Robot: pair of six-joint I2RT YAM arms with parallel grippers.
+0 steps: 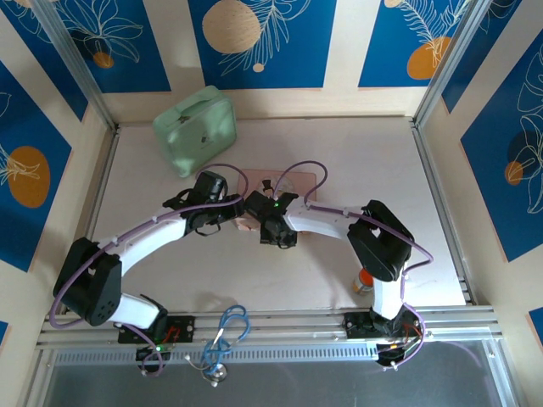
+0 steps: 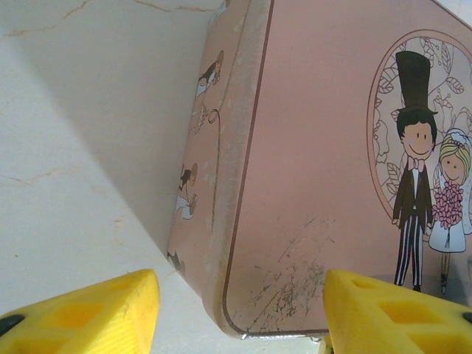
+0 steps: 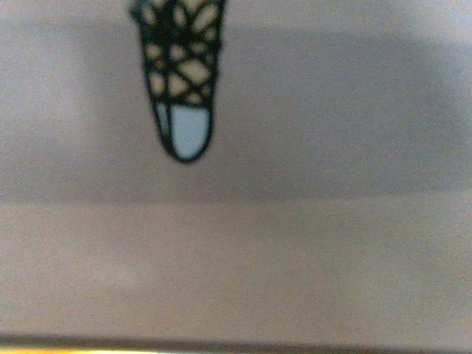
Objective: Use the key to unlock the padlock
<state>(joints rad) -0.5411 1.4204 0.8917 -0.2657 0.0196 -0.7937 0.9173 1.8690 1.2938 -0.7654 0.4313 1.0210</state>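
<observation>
Pink tin [image 2: 317, 169] lies flat, 1 corner between the left fingers [image 2: 96, 313].

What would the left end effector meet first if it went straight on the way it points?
The pink picture tin: its near corner sits between the open fingers of the left end effector, directly ahead. Depth is unclear, but it looks close.

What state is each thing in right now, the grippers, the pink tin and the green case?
Pink tin: lying flat, looks shut.
Left gripper: open, fingers astride the pink tin's corner.
Right gripper: close over the pink tin, open or shut unclear.
Green case: looks shut, apart at far left.
</observation>
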